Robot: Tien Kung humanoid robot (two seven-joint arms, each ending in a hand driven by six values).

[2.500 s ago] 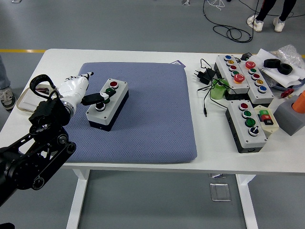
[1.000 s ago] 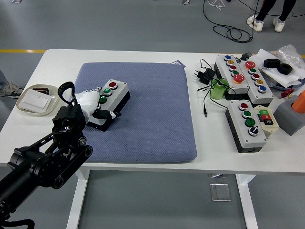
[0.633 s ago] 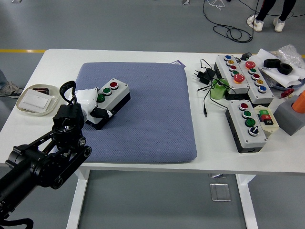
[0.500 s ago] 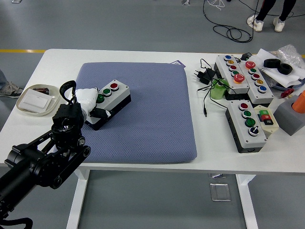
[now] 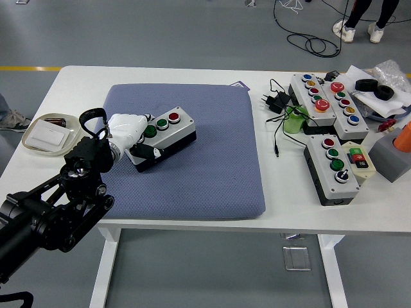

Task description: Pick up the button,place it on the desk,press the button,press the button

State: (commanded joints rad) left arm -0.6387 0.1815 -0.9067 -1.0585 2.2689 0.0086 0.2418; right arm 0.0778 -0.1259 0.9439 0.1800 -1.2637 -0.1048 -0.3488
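Note:
A grey button box (image 5: pixel 168 131) with a black base carries red and green buttons on top. It hangs tilted just above the blue-grey pad (image 5: pixel 205 173), its far end pointing up and right. My left hand (image 5: pixel 133 136), white with dark fingertips, is shut on the box's near end, with fingers wrapped over the top and the thumb at the side. The black left arm (image 5: pixel 58 205) comes in from the lower left. The right hand does not appear in this view.
A shallow beige tray (image 5: pixel 46 133) sits at the table's left edge. At the right lie several more button boxes (image 5: pixel 334 168), a black plug with a cable (image 5: pixel 276 102), a green cup (image 5: pixel 294 122) and black tape rolls (image 5: pixel 376 88). A person's shoes (image 5: pixel 359 31) show at the top right.
My left hand closed around the box's near end, then lifted it and carried it to the right, turning it so that it points further right.

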